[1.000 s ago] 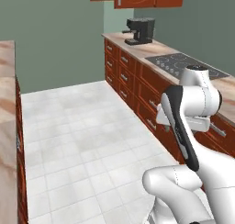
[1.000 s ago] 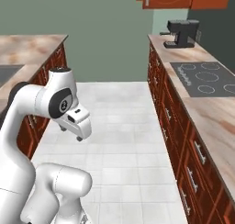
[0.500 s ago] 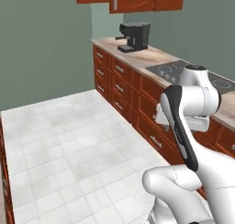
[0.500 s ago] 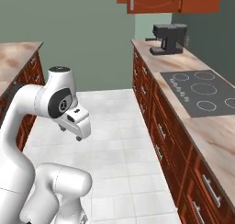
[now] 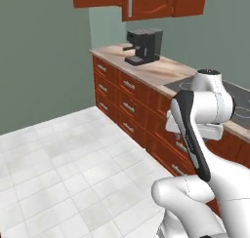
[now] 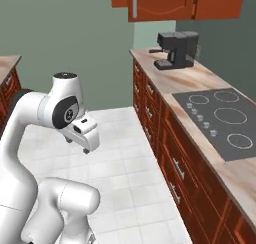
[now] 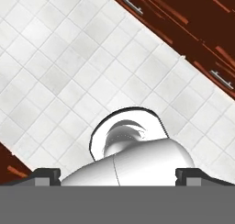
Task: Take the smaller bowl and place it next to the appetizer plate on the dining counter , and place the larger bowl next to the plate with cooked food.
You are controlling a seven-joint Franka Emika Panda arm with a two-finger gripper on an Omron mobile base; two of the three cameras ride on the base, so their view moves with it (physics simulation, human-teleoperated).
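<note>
Claw tips sit far apart at the bottom of the hand view, nothing between them — spread wide and empty, pointing down at the white tiled floor. In the right base view the claw hangs tucked under the folded arm, close in front of the robot's own body.

Across the floor from the claw runs the wall table, with its red-brown drawer fronts just below the top. On that table, well beyond the claw toward the far wall, stands a black coffee machine; nearer, level with the arm, a black cooktop is set flush into the surface. Red-brown upper cabinets hang above, higher than the claw.

On the claw's other side, at the far left edge of the right base view, a corner of the dining counter shows — marbled top over dark wood. No bowl or plate can be made out anywhere around the claw.
</note>
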